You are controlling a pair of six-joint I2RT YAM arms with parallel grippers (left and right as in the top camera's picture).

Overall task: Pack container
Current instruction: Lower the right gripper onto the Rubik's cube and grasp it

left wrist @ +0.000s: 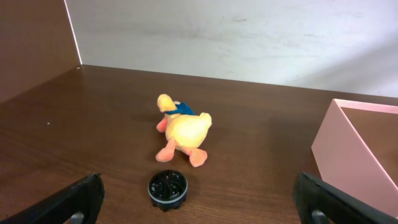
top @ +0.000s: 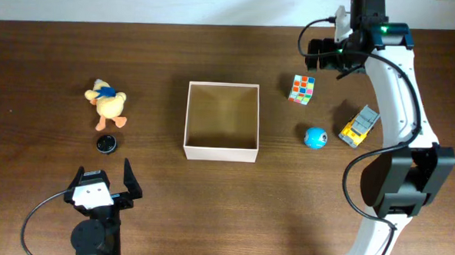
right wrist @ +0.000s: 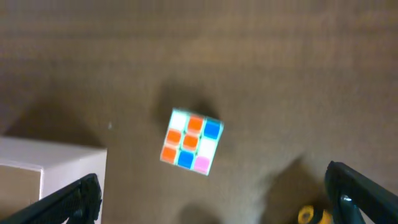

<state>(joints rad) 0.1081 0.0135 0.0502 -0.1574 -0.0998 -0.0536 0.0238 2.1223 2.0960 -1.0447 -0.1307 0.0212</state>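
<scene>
The container (top: 220, 152), a square shallow box with white walls and a tan inside, stands mid-table with nothing in it. Its wall shows at the right of the left wrist view (left wrist: 348, 155), and its corner at the lower left of the right wrist view (right wrist: 50, 162). My left gripper (top: 105, 171) is open near the front edge. Just ahead of it lies a black round disc (left wrist: 168, 188), with a yellow plush duck (left wrist: 183, 132) behind. My right gripper (top: 317, 54) hangs open above a colour cube (right wrist: 191, 142); its fingers are apart and hold nothing.
Right of the box lie the colour cube (top: 301, 89), a blue ball (top: 315, 137) and a yellow toy car (top: 358, 126). The duck (top: 108, 104) and the disc (top: 107, 144) are to its left. The right arm's base stands at the front right.
</scene>
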